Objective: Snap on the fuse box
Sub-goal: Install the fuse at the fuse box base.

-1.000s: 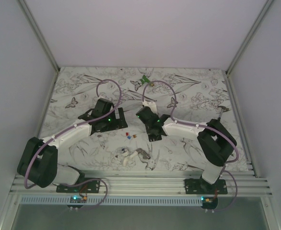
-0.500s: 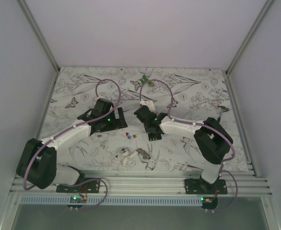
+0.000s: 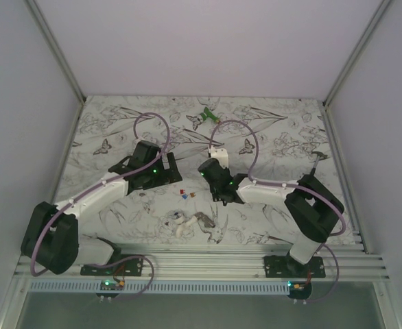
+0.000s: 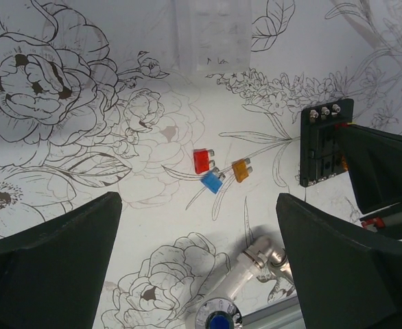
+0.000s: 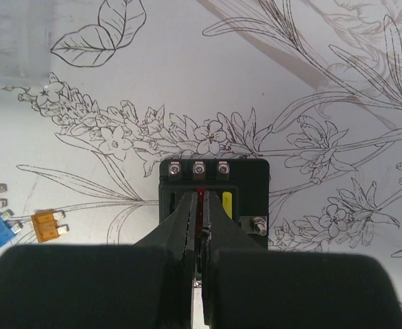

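The fuse box point(image 5: 245, 171) is a black slotted block lying on the flower-print table, with three screws along its far edge and a yellow fuse point(image 5: 226, 203) in one slot. My right gripper point(image 5: 201, 199) stands over its middle slot, shut on a thin red fuse that shows between the fingertips. In the left wrist view the fuse box point(image 4: 321, 147) sits at the right, with the right gripper's dark body beside it. My left gripper point(image 4: 199, 199) hovers wide open with nothing between its fingers, left of the box point(image 3: 223, 197).
Loose red point(image 4: 202, 161), blue point(image 4: 212, 181) and orange point(image 4: 240, 169) fuses lie left of the box. A white-and-grey clump of small parts point(image 3: 187, 223) lies near the front. A green object point(image 3: 204, 116) rests at the back. A faint clear rectangular piece point(image 4: 211, 34) lies farther off.
The right arm has shifted, its elbow swinging right and nearer, while its shut gripper stays over the fuse box. The left arm has barely moved and stays open.
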Action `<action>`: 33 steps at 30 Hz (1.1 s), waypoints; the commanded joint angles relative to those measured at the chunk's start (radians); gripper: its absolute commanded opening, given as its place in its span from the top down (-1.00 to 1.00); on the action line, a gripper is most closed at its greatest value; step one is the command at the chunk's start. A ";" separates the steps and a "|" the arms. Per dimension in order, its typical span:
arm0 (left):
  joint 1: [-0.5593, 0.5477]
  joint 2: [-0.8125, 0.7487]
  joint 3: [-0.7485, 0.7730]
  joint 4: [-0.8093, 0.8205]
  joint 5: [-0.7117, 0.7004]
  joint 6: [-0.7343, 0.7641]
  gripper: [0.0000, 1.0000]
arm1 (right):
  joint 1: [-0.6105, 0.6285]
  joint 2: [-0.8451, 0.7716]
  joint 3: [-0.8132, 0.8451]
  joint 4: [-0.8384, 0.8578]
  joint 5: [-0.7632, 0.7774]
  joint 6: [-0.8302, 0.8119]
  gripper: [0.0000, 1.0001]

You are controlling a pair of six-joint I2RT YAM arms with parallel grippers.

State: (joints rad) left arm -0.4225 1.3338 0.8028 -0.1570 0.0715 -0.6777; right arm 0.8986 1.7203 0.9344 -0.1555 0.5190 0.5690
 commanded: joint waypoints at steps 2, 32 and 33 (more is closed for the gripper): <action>0.010 -0.028 -0.019 -0.017 -0.005 -0.027 -0.99 | 0.018 0.109 -0.118 -0.152 -0.086 0.047 1.00; -0.015 -0.019 -0.001 -0.010 0.043 -0.060 -0.98 | 0.022 -0.077 -0.066 -0.144 -0.083 -0.027 0.52; -0.015 -0.018 0.000 -0.010 0.045 -0.059 -0.98 | 0.022 -0.077 -0.056 -0.153 -0.081 -0.027 0.49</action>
State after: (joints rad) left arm -0.4328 1.3212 0.8009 -0.1570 0.1051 -0.7368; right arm 0.9131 1.6299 0.8505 -0.1642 0.4679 0.5529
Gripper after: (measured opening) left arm 0.989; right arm 0.228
